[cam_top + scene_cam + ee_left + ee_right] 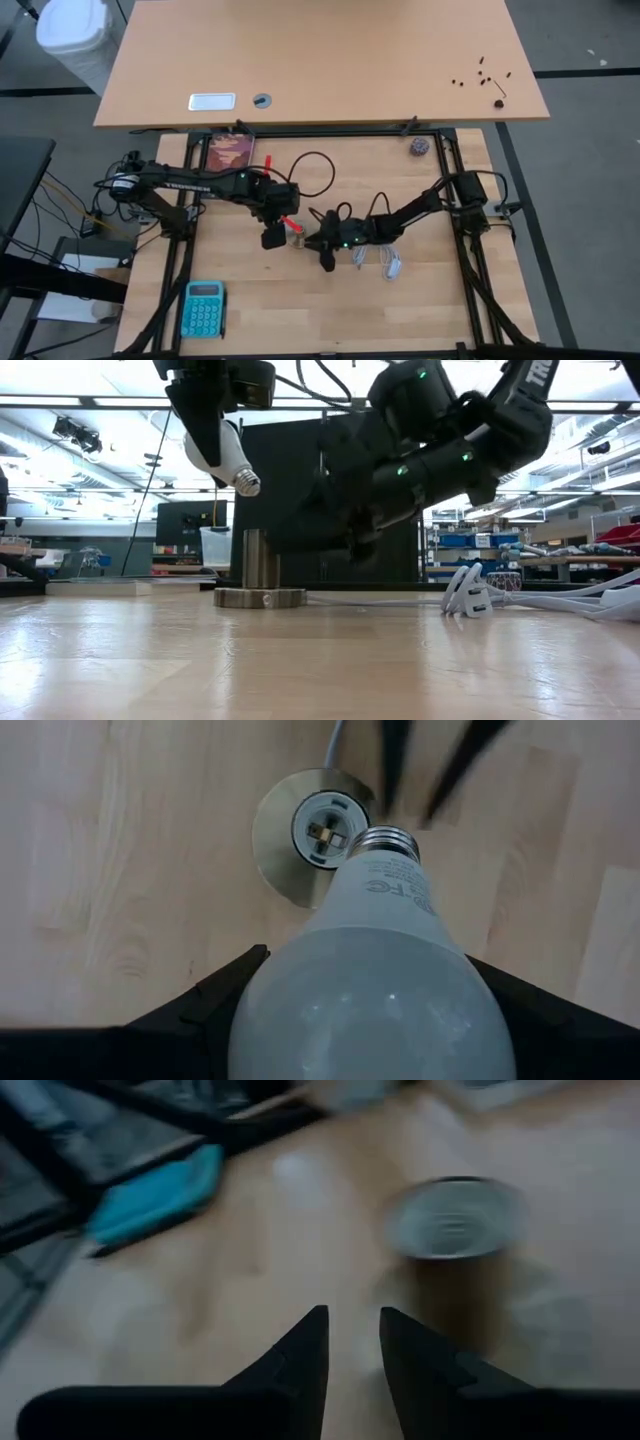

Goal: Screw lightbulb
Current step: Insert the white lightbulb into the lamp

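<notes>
My left gripper point(272, 236) is shut on the white lightbulb point(215, 452) and holds it above the table. The bulb's silvery screw base point(388, 842) points down, slanting toward the round metal socket point(315, 832), which stands by its flat disc on the wooden table point(260, 575). The base hangs clear of the socket's mouth, a little to one side. My right gripper point(352, 1330) is low over the table just beside the socket point(455, 1220). Its fingers are narrowly apart with nothing between them. My left gripper pinches the lightbulb's frosted dome point(275, 995) at its widest part between its two fingers point(215, 995), one on each side. The fingers come from above, pointing steeply down along the bulb. The bulb is lifted clear and tilted, with its screw base lowest.
A white cable with a plug point(470, 595) lies on the table on the right arm's side of the socket. A teal calculator point(204, 308) lies near the front left. At the far side are a book point(232, 152) and a small ball point(419, 147).
</notes>
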Action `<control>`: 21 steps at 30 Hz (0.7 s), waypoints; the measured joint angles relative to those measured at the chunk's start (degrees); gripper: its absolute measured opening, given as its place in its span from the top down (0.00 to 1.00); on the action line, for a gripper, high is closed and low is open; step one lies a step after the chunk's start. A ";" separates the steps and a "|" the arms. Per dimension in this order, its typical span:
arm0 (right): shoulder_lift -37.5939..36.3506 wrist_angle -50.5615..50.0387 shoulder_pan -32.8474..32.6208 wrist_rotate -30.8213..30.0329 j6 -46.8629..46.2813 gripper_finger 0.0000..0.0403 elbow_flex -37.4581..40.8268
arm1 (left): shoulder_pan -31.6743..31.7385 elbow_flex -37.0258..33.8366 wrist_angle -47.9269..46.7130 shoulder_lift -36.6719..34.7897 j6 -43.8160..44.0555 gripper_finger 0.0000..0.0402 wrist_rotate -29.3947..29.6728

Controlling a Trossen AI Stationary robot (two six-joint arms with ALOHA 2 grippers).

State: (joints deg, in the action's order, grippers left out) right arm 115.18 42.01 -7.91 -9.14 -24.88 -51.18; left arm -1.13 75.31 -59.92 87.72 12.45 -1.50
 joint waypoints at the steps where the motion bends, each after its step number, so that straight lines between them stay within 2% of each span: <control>1: 0.00 -0.53 0.55 -0.31 -0.02 0.75 0.00 | 0.01 0.00 0.00 0.00 0.04 0.32 0.00; 5: 0.00 -3.83 2.83 -0.31 -1.48 0.75 -0.01 | -0.01 0.00 -0.02 0.00 0.14 0.32 0.02; 10: 0.02 -4.76 4.14 4.69 -3.50 0.75 0.02 | 0.01 0.00 -0.05 0.00 -0.03 0.32 0.00; 17: -0.02 -9.13 2.17 5.21 -12.18 0.76 -0.04 | 1.65 0.00 -0.90 0.00 4.28 0.32 -2.97; 21: -0.42 -9.46 0.08 4.25 -12.94 0.78 -0.02 | 1.92 0.00 -2.55 0.00 3.80 0.32 -3.34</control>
State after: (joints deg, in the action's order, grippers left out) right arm 114.75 32.55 -7.82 -4.89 -37.83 -51.20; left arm 0.79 75.31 -62.47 87.72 16.25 -4.84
